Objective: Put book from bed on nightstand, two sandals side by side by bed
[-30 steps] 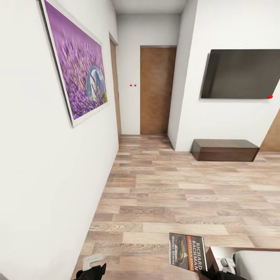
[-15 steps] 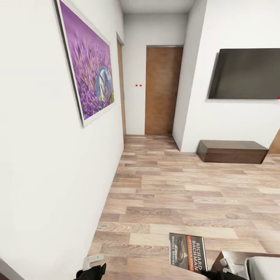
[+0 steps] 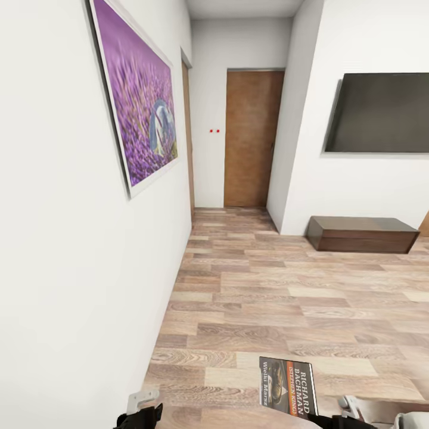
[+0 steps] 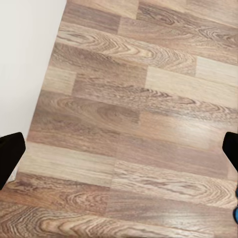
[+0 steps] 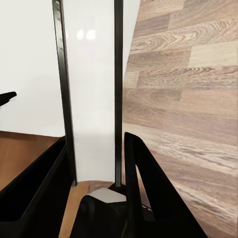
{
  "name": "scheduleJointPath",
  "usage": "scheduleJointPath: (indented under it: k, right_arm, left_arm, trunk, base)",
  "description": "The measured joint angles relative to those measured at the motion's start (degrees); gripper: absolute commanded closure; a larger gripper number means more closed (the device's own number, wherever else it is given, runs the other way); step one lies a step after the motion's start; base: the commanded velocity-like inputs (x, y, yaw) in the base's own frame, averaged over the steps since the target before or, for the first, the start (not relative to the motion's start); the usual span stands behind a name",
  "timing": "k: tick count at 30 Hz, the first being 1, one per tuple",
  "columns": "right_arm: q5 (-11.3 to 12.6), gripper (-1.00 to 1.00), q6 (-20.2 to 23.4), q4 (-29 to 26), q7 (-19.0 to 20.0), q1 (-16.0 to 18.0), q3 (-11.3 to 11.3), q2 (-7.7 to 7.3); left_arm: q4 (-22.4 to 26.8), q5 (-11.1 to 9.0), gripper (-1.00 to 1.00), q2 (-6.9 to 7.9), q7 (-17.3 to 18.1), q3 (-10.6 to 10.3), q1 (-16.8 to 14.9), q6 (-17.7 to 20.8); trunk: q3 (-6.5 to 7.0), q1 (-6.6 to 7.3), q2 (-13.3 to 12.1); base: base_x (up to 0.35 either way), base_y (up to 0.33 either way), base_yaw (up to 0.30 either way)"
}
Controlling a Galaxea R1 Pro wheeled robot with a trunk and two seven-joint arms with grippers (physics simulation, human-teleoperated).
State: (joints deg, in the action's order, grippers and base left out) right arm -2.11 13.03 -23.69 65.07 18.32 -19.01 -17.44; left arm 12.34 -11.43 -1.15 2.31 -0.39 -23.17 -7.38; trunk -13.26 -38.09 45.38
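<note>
Book in transit, nothing yet delivered.

We see the book (image 3: 288,388) off the bed and carried upright low over the wood-plank floor (image 3: 286,298), pinched edge-on between the fingers of the right pincer (image 5: 96,163). We judge it still has to reach a nightstand, and the sandals are still to be placed (a speck of blue at the edge of the left wrist view may be one). The left pincer (image 4: 119,148) is spread wide over bare floor, holding nothing.
</note>
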Motion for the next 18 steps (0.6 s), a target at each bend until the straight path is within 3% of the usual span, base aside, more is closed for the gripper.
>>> scheduleJointPath:
  k: [14, 18]
  right_arm:
    - [0.0, 1.0, 0.0, 0.1, 0.0, 0.0, 0.0, 0.0]
    - [0.0, 1.0, 0.0, 0.1, 0.0, 0.0, 0.0, 0.0]
  left_arm:
    - [0.0, 0.0, -1.0, 0.0, 0.0, 0.0, 0.0, 0.0]
    - [0.0, 0.0, -1.0, 0.0, 0.0, 0.0, 0.0, 0.0]
  trunk:
    - [0.0, -0.02, 0.0]
    - [0.0, 0.01, 0.0]
  base:
    - [0.015, 0.01, 0.0]
    - [0.184, 0.069, 0.0]
